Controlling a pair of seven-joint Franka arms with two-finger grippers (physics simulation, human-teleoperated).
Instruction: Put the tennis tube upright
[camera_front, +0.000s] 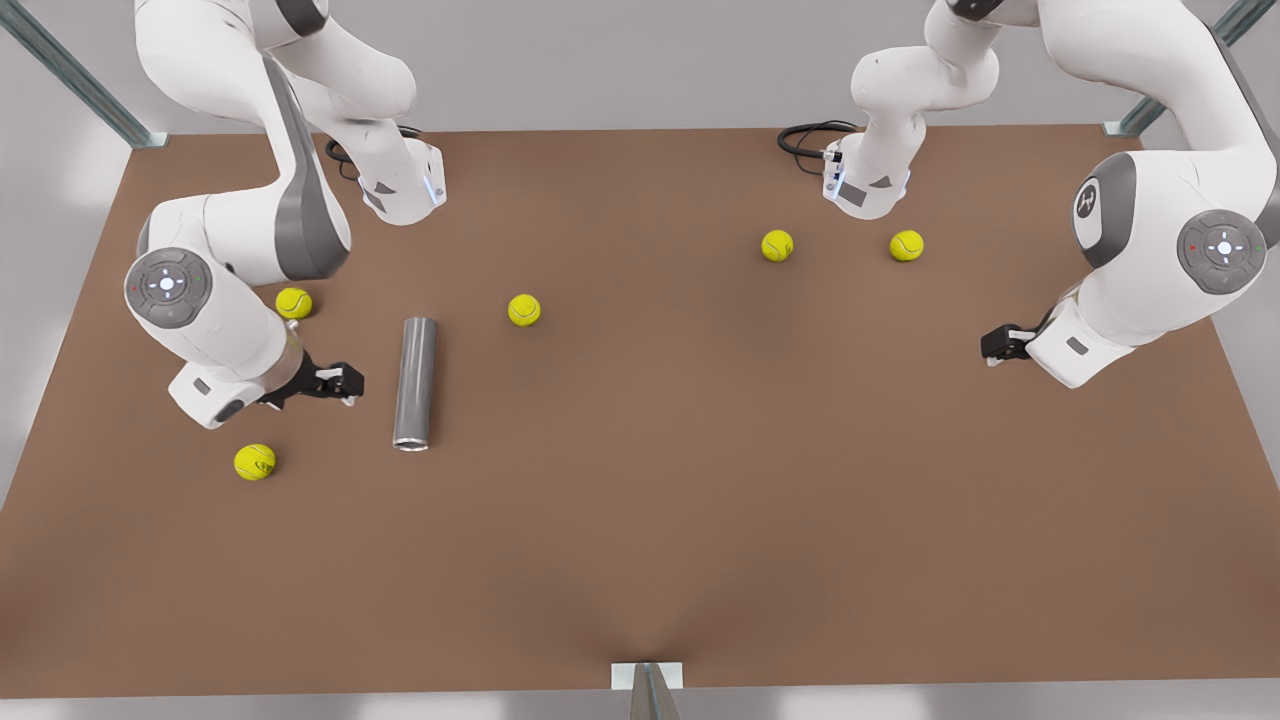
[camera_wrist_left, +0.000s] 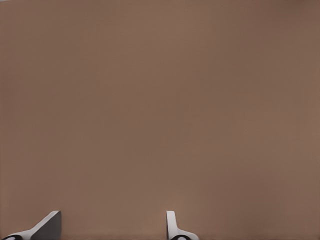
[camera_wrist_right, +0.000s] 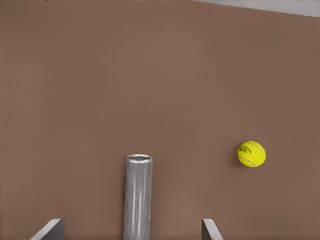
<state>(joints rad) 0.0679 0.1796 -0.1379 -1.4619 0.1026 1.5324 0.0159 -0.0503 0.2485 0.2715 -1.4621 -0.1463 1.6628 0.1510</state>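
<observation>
R gripper (camera_front: 345, 385): front view's left, just beside tube, fingers apart, empty.
Tube (camera_front: 415, 383): lying flat on table (camera_front: 700, 500), silver rim toward cam; sits between R fingers in R wrist view.
Balls: one (camera_front: 255, 461) near gripper, one (camera_front: 524, 310) past tube.
L gripper (camera_front: 995, 345): front view's right, waiting, fingers apart, empty.
Risk: tube round, likely rolls if nudged off-centre; could slip when tipped; elbow may knock nearby ball.

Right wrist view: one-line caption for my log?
Right gripper open, fingers not yet around the lying tennis tube; a tennis ball rests apart.
</observation>
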